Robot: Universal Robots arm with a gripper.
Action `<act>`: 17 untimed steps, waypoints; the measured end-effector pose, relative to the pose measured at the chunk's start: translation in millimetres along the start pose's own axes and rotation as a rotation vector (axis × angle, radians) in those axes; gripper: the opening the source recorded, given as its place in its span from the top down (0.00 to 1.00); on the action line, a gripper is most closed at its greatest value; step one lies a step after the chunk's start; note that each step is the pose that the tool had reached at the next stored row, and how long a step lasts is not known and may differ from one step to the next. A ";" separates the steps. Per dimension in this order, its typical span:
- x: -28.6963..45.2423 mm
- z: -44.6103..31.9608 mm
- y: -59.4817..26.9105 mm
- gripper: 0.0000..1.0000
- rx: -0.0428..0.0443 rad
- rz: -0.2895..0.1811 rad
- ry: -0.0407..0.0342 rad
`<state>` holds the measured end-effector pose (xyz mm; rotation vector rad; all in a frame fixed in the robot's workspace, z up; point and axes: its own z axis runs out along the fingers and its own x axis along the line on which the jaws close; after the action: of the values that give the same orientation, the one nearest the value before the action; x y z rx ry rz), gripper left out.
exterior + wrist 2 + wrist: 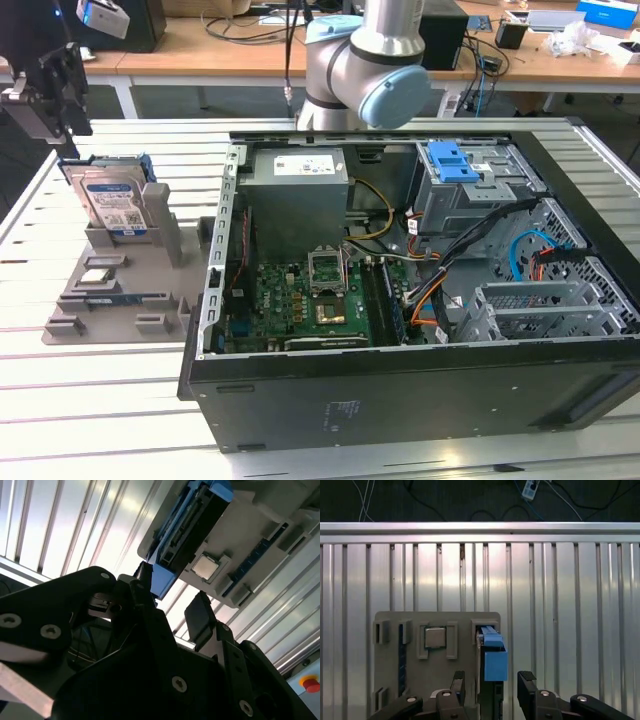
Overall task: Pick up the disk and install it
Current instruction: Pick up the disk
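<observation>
As the gripper (60,125) is held above the grey fixture (150,280), its fingers (526,681) are seen spread wide apart, and nothing is gripped between them. Directly beneath the tool the disk (113,203) is found, stood upright on its edge in a slot of the fixture. Its white-and-blue label is turned towards the exterior camera, and its blue side bracket (494,657) is uppermost, nearest the fingertips.

In both wrist views the disk's narrow edge is lined up with the gap between the two fingers, one finger being placed to either side of it. A clear gap is left on each side and no contact can be made out.

Just beside the disk, and likewise below the gripper, a small silver chip (435,637) is laid flat in a square recess of the same fixture.

Well away from the tool, at the exterior view's right, an opened computer case (400,400) is laid on the slatted table (100,400). A grey drive cage (470,195) with a blue latch (455,160) is seen inside it — well apart from the disk.
</observation>
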<state>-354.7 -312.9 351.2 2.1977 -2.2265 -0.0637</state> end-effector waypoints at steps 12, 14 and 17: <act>-2.3 28.1 -1.4 0.46 -0.0004 -0.010 0.0007; -2.5 32.1 -1.5 0.46 -0.0004 -0.013 0.0008; -2.8 41.3 -1.9 0.46 -0.0006 -0.019 0.0011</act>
<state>-354.3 -309.3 309.9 2.2180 -2.2050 -0.0633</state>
